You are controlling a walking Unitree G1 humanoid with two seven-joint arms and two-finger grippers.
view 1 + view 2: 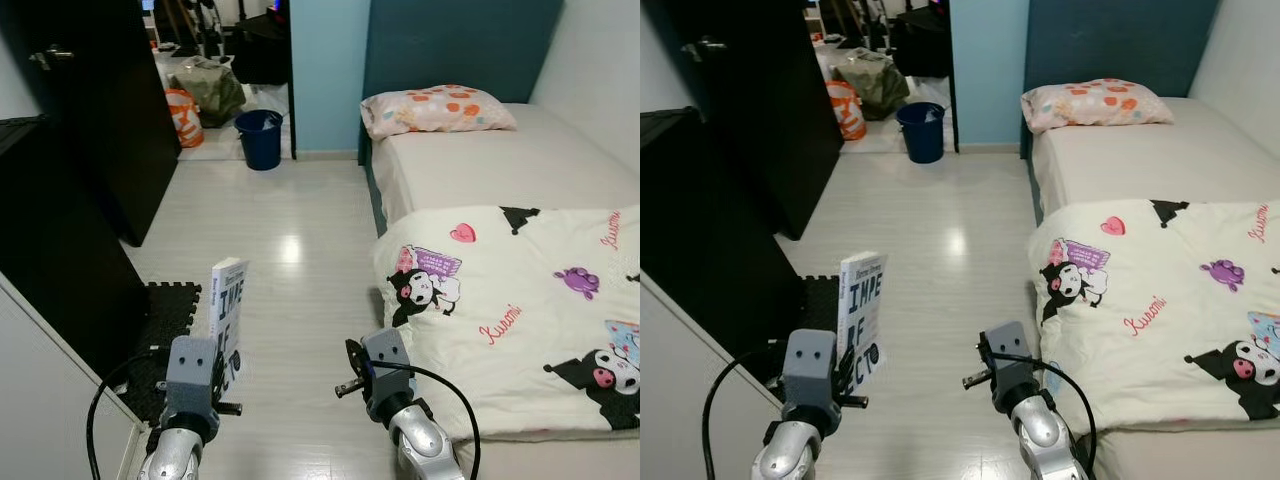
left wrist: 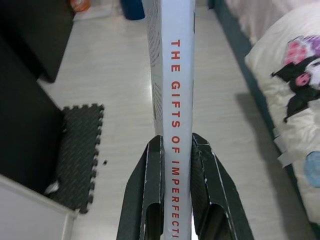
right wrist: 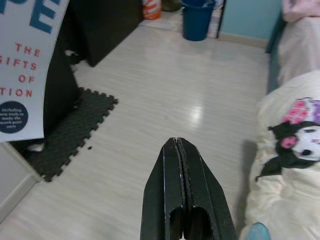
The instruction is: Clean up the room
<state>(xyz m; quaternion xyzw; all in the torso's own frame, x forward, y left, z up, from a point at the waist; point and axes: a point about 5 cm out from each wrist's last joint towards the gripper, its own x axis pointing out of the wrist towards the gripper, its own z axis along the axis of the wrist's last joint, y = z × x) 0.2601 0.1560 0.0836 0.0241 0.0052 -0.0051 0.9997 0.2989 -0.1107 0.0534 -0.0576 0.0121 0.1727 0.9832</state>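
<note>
Bedroom scene, head views. The bed (image 1: 500,160) occupies the right half of the frame, its bare mattress at upper right. A cream cartoon-print blanket (image 1: 520,310) covers its lower right part, and a spotted pillow (image 1: 435,108) lies at the head, upper centre-right. Pale floor (image 1: 290,250) fills the centre. Dark wardrobes (image 1: 70,200) line the left edge, with a black foam mat (image 1: 165,320) at their foot, lower left. A blue bucket (image 1: 259,138) stands at upper centre by the doorway, with an orange bag (image 1: 184,118) to its left. At lower left, the left tool (image 2: 175,150) is clenched on the spine of an upright white book (image 1: 228,320), held above the floor beside the mat; red spine lettering is legible in the left wrist view. At lower centre, the right tool (image 3: 177,150) has its fingers pressed together, grasping nothing, over the floor just beside the blanket's edge.
</note>
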